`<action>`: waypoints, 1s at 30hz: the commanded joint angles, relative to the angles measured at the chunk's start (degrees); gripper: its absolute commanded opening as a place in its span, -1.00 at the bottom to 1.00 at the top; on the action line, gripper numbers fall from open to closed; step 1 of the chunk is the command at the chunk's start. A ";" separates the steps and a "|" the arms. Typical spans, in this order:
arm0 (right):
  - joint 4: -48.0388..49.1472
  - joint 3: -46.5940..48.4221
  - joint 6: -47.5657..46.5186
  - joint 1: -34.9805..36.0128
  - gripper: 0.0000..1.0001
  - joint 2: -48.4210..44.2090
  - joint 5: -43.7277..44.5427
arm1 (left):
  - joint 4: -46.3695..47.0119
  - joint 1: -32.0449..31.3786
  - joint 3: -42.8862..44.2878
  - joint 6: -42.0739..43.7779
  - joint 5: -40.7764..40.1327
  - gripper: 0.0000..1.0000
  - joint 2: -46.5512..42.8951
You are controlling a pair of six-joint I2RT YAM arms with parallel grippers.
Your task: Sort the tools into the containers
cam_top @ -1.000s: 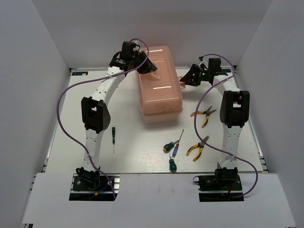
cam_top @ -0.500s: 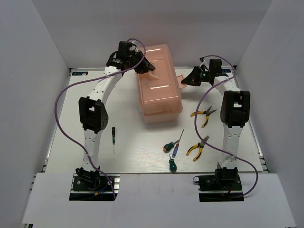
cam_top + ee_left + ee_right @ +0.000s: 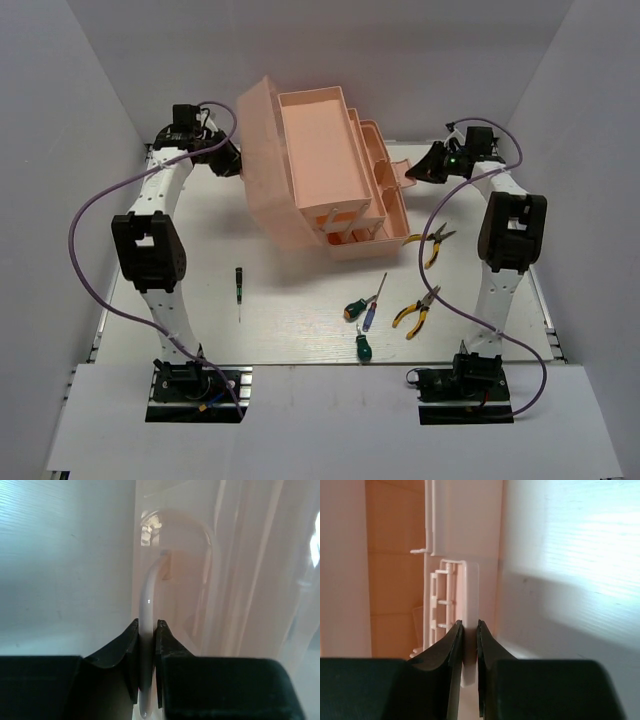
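Note:
The salmon-pink toolbox (image 3: 322, 215) stands open at the back, its lid (image 3: 258, 140) tipped up to the left and its tray compartments (image 3: 315, 140) stepped out. My left gripper (image 3: 226, 159) is shut on the lid's white curved handle (image 3: 150, 587), pinched between the jaws of that gripper (image 3: 148, 630). My right gripper (image 3: 414, 172) is shut on the latch tab (image 3: 468, 590) on the box's right side, seen close in its own view (image 3: 468, 628). On the table lie two yellow-handled pliers (image 3: 429, 243) (image 3: 414, 311), green stubby screwdrivers (image 3: 353, 310) (image 3: 362, 347), a blue-handled one (image 3: 369, 318) and a thin black-green screwdriver (image 3: 239, 285).
White walls close in the table (image 3: 290, 320) on the left, back and right. Purple cables (image 3: 85, 220) loop off both arms. The arm bases (image 3: 190, 385) sit at the near edge.
The lid has swung up and over to the left with my left gripper on its handle, and the trays have unfolded. My right gripper has closed on the latch and shifted slightly right.

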 commanded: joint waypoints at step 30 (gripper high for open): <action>-36.09 -15.96 -43.72 -6.48 -0.53 -21.42 12.36 | -5.63 0.48 -18.37 13.43 -9.92 -0.40 -27.69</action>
